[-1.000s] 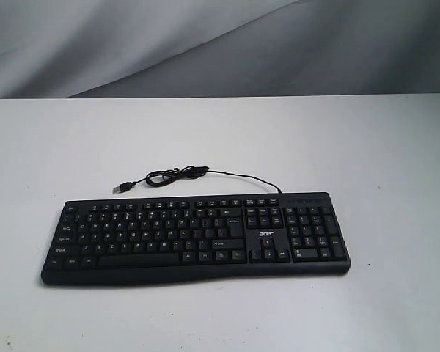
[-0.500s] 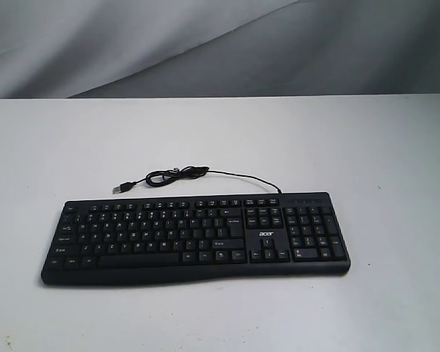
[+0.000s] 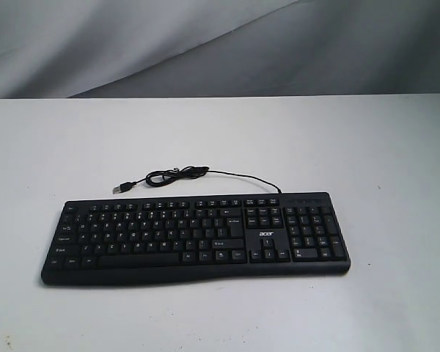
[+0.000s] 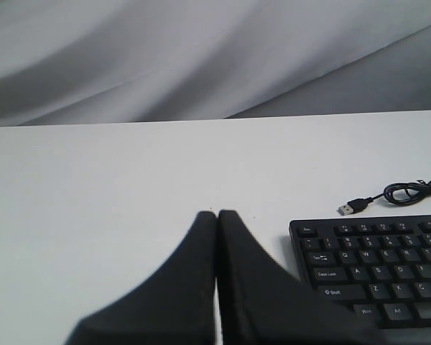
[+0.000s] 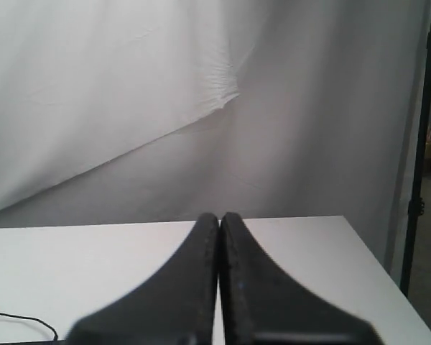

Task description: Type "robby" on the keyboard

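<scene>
The keyboard [image 3: 198, 236] is seen lying flat on the white worktop [image 3: 381, 147] in the exterior view. It is placed toward 6 o'clock of the surface, a little to the 9 o'clock side of the middle, with its long edges laid from 9 to 3 o'clock. Its number pad [image 3: 314, 231] is found at the 3 o'clock end, and the acer logo [image 3: 265, 234] is printed just beside it, above the arrow keys. A thin black cable [image 3: 238, 174] is attached at the rear edge near the 1 o'clock corner, is laid out toward 11 o'clock, and is gathered there in a small loose coil. The USB plug [image 3: 121, 188] is seen lying on the worktop at 11 o'clock of the keyboard, near it but apart. A grey draped backdrop [image 3: 205, 44] is hung behind the worktop at 12 o'clock.

In the left wrist view the left gripper [image 4: 217, 214] is shown with its jaws pressed together and nothing held between them. It is poised over bare worktop just beside the keyboard's Esc-key end, and it is kept apart from the keys.

In the right wrist view the right gripper [image 5: 219, 215] is likewise shown with its jaws brought together on nothing, pointed across the worktop toward the backdrop. A dark pole [image 5: 420, 144] is seen standing beside the cloth.
</scene>
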